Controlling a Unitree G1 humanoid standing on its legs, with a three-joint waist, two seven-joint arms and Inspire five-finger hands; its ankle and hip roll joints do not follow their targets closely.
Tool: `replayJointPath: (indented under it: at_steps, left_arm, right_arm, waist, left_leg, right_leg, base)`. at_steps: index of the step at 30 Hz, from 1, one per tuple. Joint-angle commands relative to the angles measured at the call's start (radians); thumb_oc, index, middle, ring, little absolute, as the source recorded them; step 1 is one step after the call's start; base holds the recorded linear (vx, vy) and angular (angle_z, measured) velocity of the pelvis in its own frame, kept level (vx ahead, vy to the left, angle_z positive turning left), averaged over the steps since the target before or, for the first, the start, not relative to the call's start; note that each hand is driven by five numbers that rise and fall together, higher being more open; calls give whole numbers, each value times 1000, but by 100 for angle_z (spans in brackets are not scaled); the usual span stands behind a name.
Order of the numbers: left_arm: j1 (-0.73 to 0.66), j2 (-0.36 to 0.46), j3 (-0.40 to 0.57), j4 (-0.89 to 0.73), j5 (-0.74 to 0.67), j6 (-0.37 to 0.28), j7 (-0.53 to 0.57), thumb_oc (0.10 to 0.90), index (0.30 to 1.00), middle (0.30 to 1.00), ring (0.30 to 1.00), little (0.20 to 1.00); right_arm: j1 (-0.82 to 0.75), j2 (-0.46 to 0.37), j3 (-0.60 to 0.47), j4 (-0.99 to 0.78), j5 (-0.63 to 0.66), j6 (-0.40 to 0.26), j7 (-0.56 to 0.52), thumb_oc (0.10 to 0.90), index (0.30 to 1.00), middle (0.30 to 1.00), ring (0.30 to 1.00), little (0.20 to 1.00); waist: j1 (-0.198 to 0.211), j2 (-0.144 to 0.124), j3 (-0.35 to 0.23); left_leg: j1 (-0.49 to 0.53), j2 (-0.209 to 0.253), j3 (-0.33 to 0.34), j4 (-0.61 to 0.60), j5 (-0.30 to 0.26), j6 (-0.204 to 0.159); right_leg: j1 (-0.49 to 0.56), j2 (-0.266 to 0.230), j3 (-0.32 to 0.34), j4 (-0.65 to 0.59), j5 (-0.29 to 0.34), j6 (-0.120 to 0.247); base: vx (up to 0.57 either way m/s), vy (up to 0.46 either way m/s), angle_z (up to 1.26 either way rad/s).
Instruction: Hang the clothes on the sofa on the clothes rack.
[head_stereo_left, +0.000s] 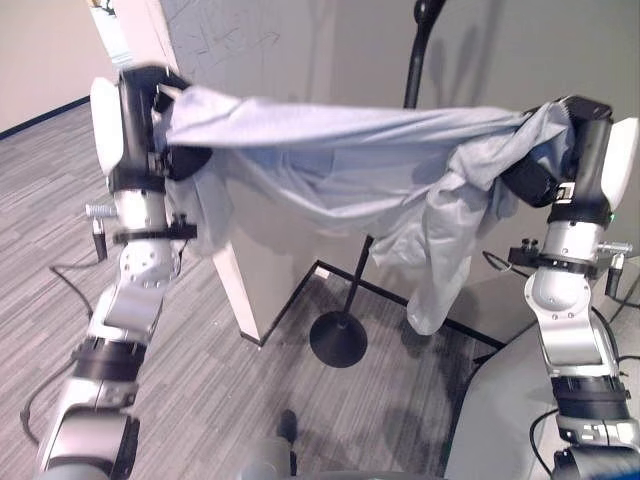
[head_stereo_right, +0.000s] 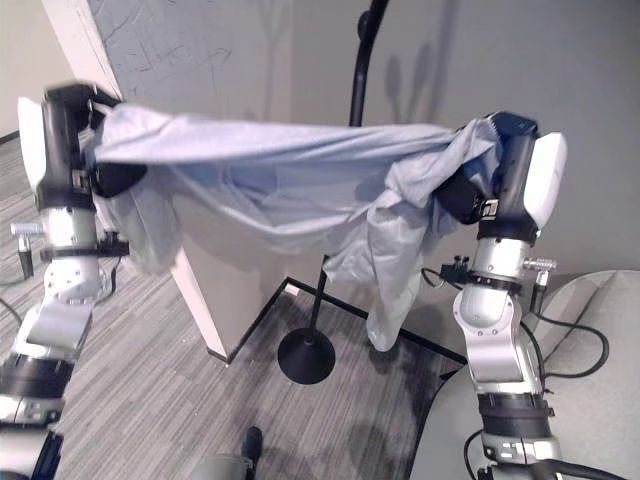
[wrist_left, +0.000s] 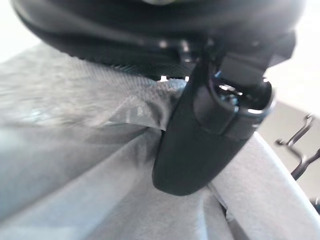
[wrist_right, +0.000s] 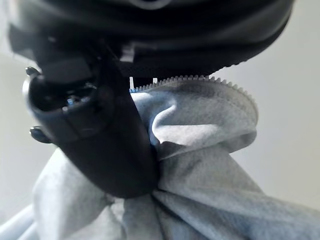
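Note:
A light grey-blue jacket (head_stereo_left: 340, 160) hangs stretched between my two raised hands, sagging in the middle, with a sleeve (head_stereo_left: 440, 270) dangling near the right. My left hand (head_stereo_left: 165, 120) is shut on the garment's left end, and the thumb (wrist_left: 200, 135) presses into the cloth (wrist_left: 75, 165). My right hand (head_stereo_right: 480, 185) is shut on the right end, where a zipper edge (wrist_right: 200, 82) shows by the thumb (wrist_right: 105, 150). The black clothes rack pole (head_stereo_left: 418, 60) rises behind the jacket, with its round base (head_stereo_left: 338, 338) on the floor beneath.
A white wall corner (head_stereo_left: 240, 290) stands just behind the jacket at the left. A black line (head_stereo_left: 420, 305) runs along the carpet by the rack's base. The pale rounded sofa edge (head_stereo_right: 560, 400) sits at the lower right. A rack hook (wrist_left: 300, 147) shows past the left hand.

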Motion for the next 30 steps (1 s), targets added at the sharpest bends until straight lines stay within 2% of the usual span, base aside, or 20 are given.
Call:
replayJointPath:
  at_steps: [1,3,5,6,7,8,9,11,12,13,14,15,19,22,26,28,30]
  left_arm:
    - [-63,38,30,-29,50,-45,58,400,300,300,300,300]
    - [-82,35,25,-14,49,-40,62,400,300,300,300,300]
    - [-96,34,30,-8,55,-41,62,400,300,300,300,300]
    - [-103,36,32,-3,57,-44,64,400,300,300,300,300]
    - [-104,35,32,-2,57,-44,64,400,300,300,300,300]
    - [-121,33,25,11,51,-42,74,400,300,300,300,300]
    - [-122,33,24,12,51,-42,74,400,300,300,300,300]
    - [-143,39,18,48,61,-33,96,400,300,300,300,300]
    - [-144,39,17,48,62,-33,96,400,300,300,300,300]
    - [-150,38,12,62,68,-25,101,400,300,300,300,300]
    - [-163,41,8,87,69,-20,113,400,300,300,300,300]
    - [-171,40,2,105,65,-16,111,400,300,300,300,300]
    - [-188,30,-23,183,22,-11,97,400,300,300,300,300]
    - [-169,22,-23,196,-1,-9,78,400,300,300,300,300]
    - [-38,1,7,164,-25,-19,11,400,300,300,300,300]
    - [82,-46,20,116,-48,-30,-58,400,300,300,300,300]
    - [128,-65,19,101,-54,-32,-81,400,300,300,300,300]
  right_arm:
    - [-174,-137,-86,99,-41,35,-156,400,300,300,300,300]
    - [-190,-147,-80,110,-44,42,-155,400,300,300,300,300]
    - [-199,-166,-76,108,-66,53,-144,400,300,300,300,300]
    - [-212,-195,-73,107,-87,63,-139,400,300,300,300,300]
    - [-214,-196,-71,109,-88,63,-139,400,300,300,300,300]
    - [-234,-216,-57,123,-94,73,-141,400,300,300,300,300]
    - [-236,-217,-55,125,-94,73,-142,400,300,300,300,300]
    - [-248,-250,-37,159,-103,83,-149,400,300,300,300,300]
    - [-246,-250,-39,159,-102,83,-148,400,300,300,300,300]
    - [-246,-245,-33,179,-100,88,-146,400,300,300,300,300]
    - [-248,-258,-11,199,-91,86,-136,400,300,300,300,300]
    - [-256,-268,5,209,-91,83,-128,400,300,300,300,300]
    - [-271,-287,51,259,-40,50,-108,400,300,300,300,300]
    - [-254,-280,63,270,-33,39,-92,400,300,300,300,300]
    - [-141,-248,28,248,-42,21,-56,400,300,300,300,300]
    - [-26,-207,-5,204,-61,7,-15,400,300,300,300,300]
    - [19,-189,-16,183,-65,1,2,400,300,300,300,300]
  waist:
    - [-27,42,-99]
    - [-31,43,-97]
    - [-39,37,-99]
    - [-41,32,-103]
    - [-41,35,-104]
    - [-44,25,-105]
    - [-45,28,-105]
    - [-60,13,-99]
    - [-59,13,-100]
    - [-58,1,-103]
    - [-56,-13,-127]
    - [-54,-14,-138]
    - [-55,-6,-171]
    - [-53,0,-174]
    - [-47,13,-176]
    - [-47,16,-170]
    - [-47,21,-177]
  left_leg:
    - [145,71,-27,-7,-152,-16]
    - [167,63,-13,-10,-165,-10]
    - [199,52,-1,-23,-184,-7]
    - [224,55,4,-37,-203,-16]
    - [225,57,4,-40,-203,-16]
    - [237,65,2,-50,-213,-32]
    - [238,67,1,-50,-213,-32]
    - [273,81,-2,-63,-237,-56]
    - [276,82,-2,-64,-239,-57]
    - [286,84,4,-65,-244,-62]
    - [305,102,2,-80,-246,-74]
    - [312,114,1,-86,-246,-82]
    - [301,175,-15,-88,-229,-121]
    - [298,197,-18,-84,-223,-135]
    - [298,235,-20,-75,-213,-157]
    - [296,252,-19,-78,-188,-167]
    - [303,261,-20,-86,-194,-170]
  right_leg:
    - [-69,40,-58,147,83,-4]
    - [-91,25,-80,174,80,-8]
    - [-116,18,-109,139,67,-14]
    - [-144,2,-133,46,56,-9]
    - [-140,5,-136,36,58,-9]
    - [-152,-1,-144,-122,65,5]
    - [-146,2,-146,-133,71,5]
    - [-152,2,-126,-308,107,39]
    - [-142,4,-128,-324,111,39]
    - [-123,5,-120,-334,136,46]
    - [-90,29,-103,-369,132,48]
    - [-79,39,-108,-379,134,46]
    - [-36,92,-134,-449,127,28]
    - [-23,110,-140,-462,120,18]
    - [-6,143,-148,-469,88,-1]
    - [1,155,-155,-471,80,-14]
    - [7,164,-155,-471,64,-15]
  base:
    - [165,382,18]
    - [122,189,-16]
    - [187,38,-30]
    - [202,-26,-22]
    - [254,-156,-24]
    - [134,-109,-18]
    - [196,-175,-10]
    - [214,-145,-2]
    - [218,-130,9]
    - [273,-148,33]
    - [334,-198,45]
    - [332,-212,43]
    - [167,-168,22]
    - [96,-119,16]
    - [84,-110,0]
    - [54,-94,-4]
    - [56,-59,-8]
